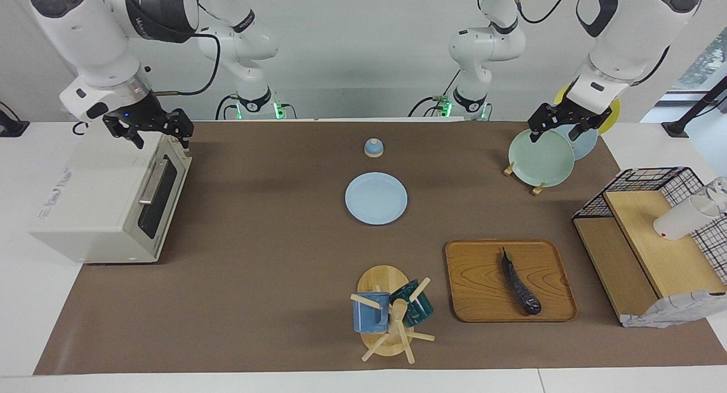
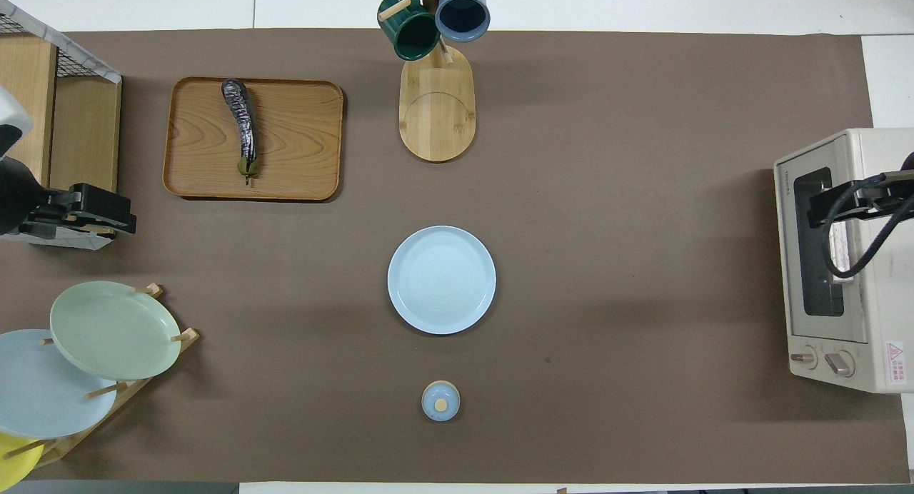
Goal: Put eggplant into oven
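The eggplant (image 1: pixel 519 285) (image 2: pixel 241 123), long and dark purple, lies lengthwise on a wooden tray (image 1: pixel 483 279) (image 2: pixel 300 144) toward the left arm's end of the table, its thin stem pointing toward the robots. The off-white oven (image 1: pixel 96 205) (image 2: pixel 857 265) stands at the right arm's end with its glass door closed. My right gripper (image 1: pixel 161 140) (image 2: pixel 821 208) hangs open just over the oven's top edge above the door, holding nothing. My left gripper (image 1: pixel 555 135) (image 2: pixel 118 219) is raised and open over the spot between the plate rack and the mesh rack, well away from the eggplant.
A light blue plate (image 1: pixel 376 198) (image 2: pixel 441 280) lies mid-table, a small blue lidded jar (image 1: pixel 373 147) (image 2: pixel 440 400) nearer the robots. A mug tree (image 1: pixel 392 319) (image 2: pixel 437 87) stands beside the tray. A plate rack (image 1: pixel 542 157) (image 2: pixel 107 330) and a black mesh rack (image 1: pixel 653 234) (image 2: pixel 43 101) sit at the left arm's end.
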You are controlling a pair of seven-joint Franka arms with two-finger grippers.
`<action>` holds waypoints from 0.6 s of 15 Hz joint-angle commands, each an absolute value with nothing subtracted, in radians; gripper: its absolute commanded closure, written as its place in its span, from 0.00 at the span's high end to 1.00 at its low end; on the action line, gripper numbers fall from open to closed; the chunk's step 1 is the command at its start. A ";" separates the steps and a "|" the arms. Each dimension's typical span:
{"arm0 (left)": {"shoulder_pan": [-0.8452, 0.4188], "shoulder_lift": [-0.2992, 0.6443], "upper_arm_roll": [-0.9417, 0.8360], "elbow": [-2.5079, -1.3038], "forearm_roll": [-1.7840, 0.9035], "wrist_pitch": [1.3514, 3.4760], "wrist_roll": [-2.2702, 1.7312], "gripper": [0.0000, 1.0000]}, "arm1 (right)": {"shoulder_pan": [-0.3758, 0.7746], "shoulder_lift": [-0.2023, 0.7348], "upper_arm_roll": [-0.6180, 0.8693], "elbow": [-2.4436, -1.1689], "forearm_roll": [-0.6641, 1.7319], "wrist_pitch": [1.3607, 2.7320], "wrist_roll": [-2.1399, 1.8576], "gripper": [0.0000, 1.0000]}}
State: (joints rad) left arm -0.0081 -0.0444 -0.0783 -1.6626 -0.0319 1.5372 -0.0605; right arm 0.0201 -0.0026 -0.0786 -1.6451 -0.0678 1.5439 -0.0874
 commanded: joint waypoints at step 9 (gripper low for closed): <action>0.008 -0.037 -0.091 -1.647 -0.023 1.555 -0.052 1.00 | 0.012 -0.015 -0.075 -1.654 -0.044 1.542 -0.084 1.00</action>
State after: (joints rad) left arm -0.0079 -0.0439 -0.0783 -1.6618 -0.0319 1.5431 -0.0605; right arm 0.0201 -0.0026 -0.0786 -1.6451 -0.0678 1.5439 -0.0874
